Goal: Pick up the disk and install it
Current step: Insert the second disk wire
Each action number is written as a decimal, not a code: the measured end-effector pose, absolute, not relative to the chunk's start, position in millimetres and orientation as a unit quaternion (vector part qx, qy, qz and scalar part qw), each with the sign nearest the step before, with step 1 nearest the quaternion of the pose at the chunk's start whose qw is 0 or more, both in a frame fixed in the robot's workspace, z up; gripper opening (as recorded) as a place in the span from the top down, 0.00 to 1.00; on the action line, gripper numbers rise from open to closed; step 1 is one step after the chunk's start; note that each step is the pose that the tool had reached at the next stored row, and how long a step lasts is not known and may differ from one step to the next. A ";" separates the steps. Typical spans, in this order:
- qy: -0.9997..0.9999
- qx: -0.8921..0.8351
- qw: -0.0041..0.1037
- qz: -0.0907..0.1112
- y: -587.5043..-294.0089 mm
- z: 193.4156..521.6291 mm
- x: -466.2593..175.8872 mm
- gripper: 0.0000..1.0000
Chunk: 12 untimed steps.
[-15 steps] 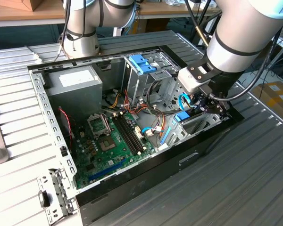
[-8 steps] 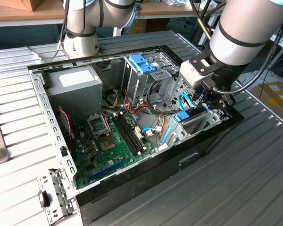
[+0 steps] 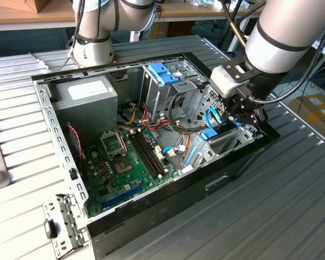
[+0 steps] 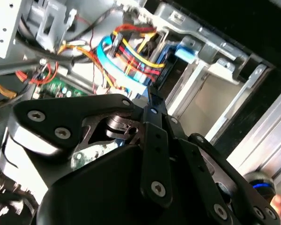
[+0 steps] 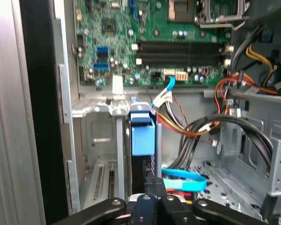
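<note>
Gripper poised over the open computer case, at the drive bay by its front wall on the exterior view's right; its fingers are together. The disk stands on edge in that bay, blue rail uppermost, beside the motherboard.

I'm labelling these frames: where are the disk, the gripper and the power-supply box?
disk (image 5: 143,133), first wrist view, blue rail end.
gripper (image 3: 244,115), exterior view, at its fingertips.
power-supply box (image 3: 86,95), exterior view, top face.
</note>
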<state>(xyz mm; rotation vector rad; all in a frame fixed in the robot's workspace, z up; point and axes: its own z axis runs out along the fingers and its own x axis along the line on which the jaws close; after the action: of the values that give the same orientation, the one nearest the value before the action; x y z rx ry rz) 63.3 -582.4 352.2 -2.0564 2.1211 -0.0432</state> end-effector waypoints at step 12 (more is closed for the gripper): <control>0.720 -0.692 0.047 0.025 -582.4 345.3 78.6 0.90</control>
<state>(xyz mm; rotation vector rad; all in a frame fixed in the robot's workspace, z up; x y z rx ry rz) 78.6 -582.4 345.3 -2.1119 2.1949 0.0751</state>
